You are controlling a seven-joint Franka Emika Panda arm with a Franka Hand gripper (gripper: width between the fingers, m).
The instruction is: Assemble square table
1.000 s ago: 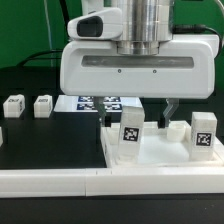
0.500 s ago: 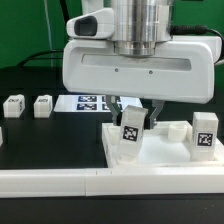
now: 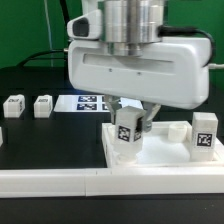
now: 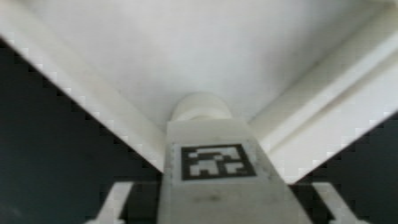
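Note:
The white square slab (image 3: pixel 160 162) lies at the front on the exterior view's right. On it stands a white leg block (image 3: pixel 126 134) with a black-and-white tag, leaning slightly. My gripper (image 3: pixel 132 116) is shut on this block from above, one finger on each side. In the wrist view the leg block (image 4: pixel 217 140) fills the space between my fingers (image 4: pixel 125 205), with the slab's rims (image 4: pixel 107 70) behind it. A second tagged leg block (image 3: pixel 204 134) stands upright on the slab's right side. Two more leg blocks (image 3: pixel 13 106) (image 3: pixel 43 105) lie on the black table at the left.
The marker board (image 3: pixel 90 102) lies flat behind the slab. A long white border wall (image 3: pixel 55 182) runs along the front edge. A small white raised part (image 3: pixel 178 128) sits on the slab between the two standing legs.
My jaws have closed on the leg block. The block now leans and has turned with the gripper, and the gripper body has moved slightly.

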